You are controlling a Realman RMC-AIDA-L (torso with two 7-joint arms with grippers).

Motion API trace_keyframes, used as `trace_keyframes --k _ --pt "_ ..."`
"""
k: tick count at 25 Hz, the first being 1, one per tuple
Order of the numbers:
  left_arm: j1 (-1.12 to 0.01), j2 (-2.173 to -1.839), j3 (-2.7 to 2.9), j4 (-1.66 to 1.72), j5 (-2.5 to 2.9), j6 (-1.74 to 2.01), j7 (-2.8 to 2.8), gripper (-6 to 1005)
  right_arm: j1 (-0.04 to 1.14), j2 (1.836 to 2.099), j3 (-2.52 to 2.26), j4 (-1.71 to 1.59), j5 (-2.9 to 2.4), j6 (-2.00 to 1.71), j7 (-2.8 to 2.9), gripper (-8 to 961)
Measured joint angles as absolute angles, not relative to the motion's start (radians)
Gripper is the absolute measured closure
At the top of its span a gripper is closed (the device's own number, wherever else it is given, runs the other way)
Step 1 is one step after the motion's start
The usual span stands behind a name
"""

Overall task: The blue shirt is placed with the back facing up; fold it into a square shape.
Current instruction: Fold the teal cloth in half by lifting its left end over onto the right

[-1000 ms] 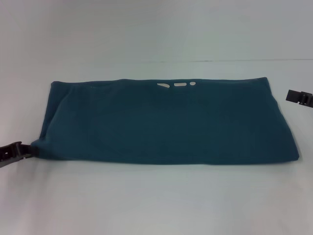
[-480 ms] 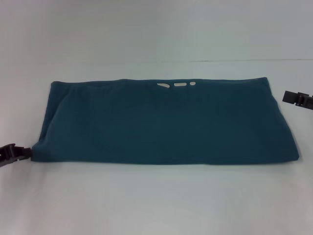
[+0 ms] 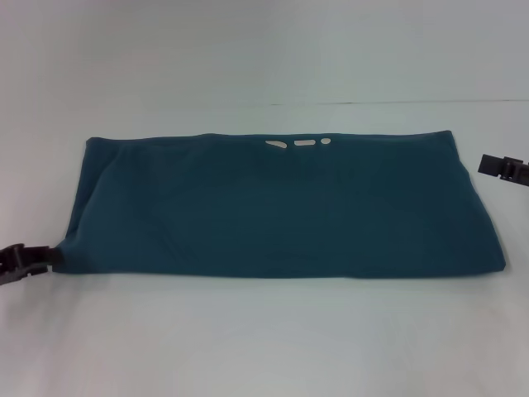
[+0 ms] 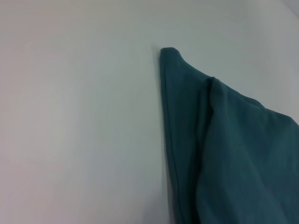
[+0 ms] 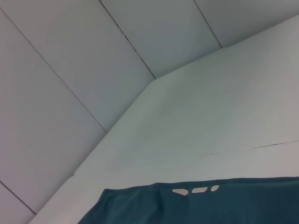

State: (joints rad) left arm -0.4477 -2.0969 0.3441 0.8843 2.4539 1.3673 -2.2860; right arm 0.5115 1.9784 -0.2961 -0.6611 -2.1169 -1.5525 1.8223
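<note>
A pale white table (image 3: 264, 339) fills the head view, with a faint seam running across it in the upper part of the frame. The blue shirt (image 3: 281, 207) lies flat across the centre of the frame as a wide horizontal band, already doubled over on itself; three small pale printed marks sit at its upper edge, slightly right of the middle. In the left wrist view one pointed corner of the cloth (image 4: 169, 53) juts onto bare table, with a second layer overlapping behind it. The left gripper (image 3: 25, 260) shows at the lower left edge of the frame, its tip touching or just beside the shirt's lower left corner; whether it pinches cloth cannot be told. The right gripper (image 3: 504, 167) shows at the right edge, just beside the shirt's upper right end and apart from it; its opening cannot be told either. Judged from the layout, the lengthwise folds are done and the crosswise fold is in hand. The next move calls for a firm pinch through all layers at one end, then carrying that end over the other with edges aligned.
</note>
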Motion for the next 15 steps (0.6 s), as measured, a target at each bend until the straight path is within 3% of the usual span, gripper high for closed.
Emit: trace_keyframes --k 4,15 --pt "-0.447 -2.099 0.344 0.880 2.453 1.362 -2.291 550 0.510 1.977 -0.296 -0.661 -2.117 -1.556 1.822 55" --pt "-0.458 -2.104 0.350 0.850 2.453 1.332 -2.299 317 0.506 1.972 -0.296 -0.661 -2.118 -1.559 1.822 57"
